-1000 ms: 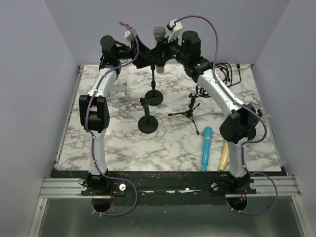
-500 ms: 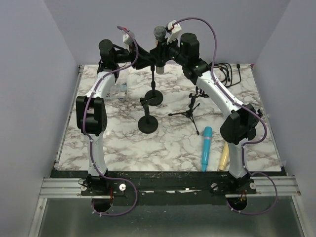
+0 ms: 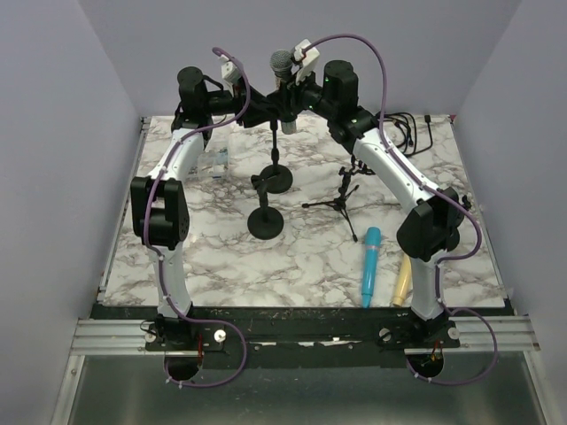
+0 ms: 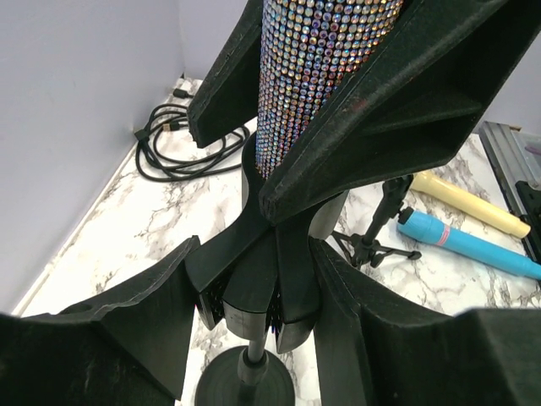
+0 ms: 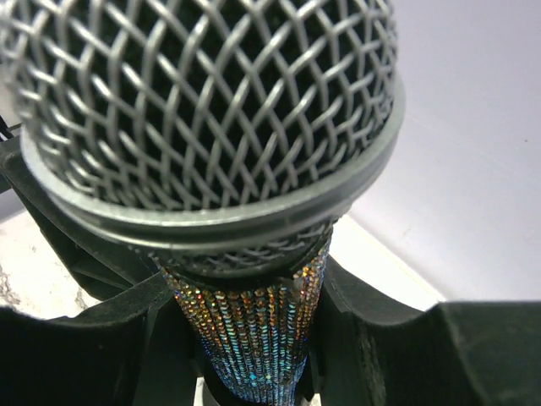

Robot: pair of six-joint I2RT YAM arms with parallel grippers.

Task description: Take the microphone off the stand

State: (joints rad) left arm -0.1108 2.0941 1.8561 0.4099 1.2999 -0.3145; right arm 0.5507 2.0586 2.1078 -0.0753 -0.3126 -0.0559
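Both end effectors are shut tight on something, up high at the back of the surface. The right end effector is clamped on the microphone. In the left wrist view its two black fingers press on both sides of the sparkly body. In the right wrist view the body sits tight between them, with the round silver head just above. The left end effector is a little lower. It is clamped on the black clip at the top of the stand, with one finger on each side. The microphone stands upright, head up, in the clip. Its bottom end shows below the clip. The stand has a thin pole and a round black foot that rests on the surface. The surface looks like white and grey marble. Just in front of the stand is a short stand with a round foot too. To the right is a small three-legged stand. Near the front right lie a blue tube and a yellow tube, side by side. The blue one is nearer the middle. A bunch of black cables lies at the back right corner.
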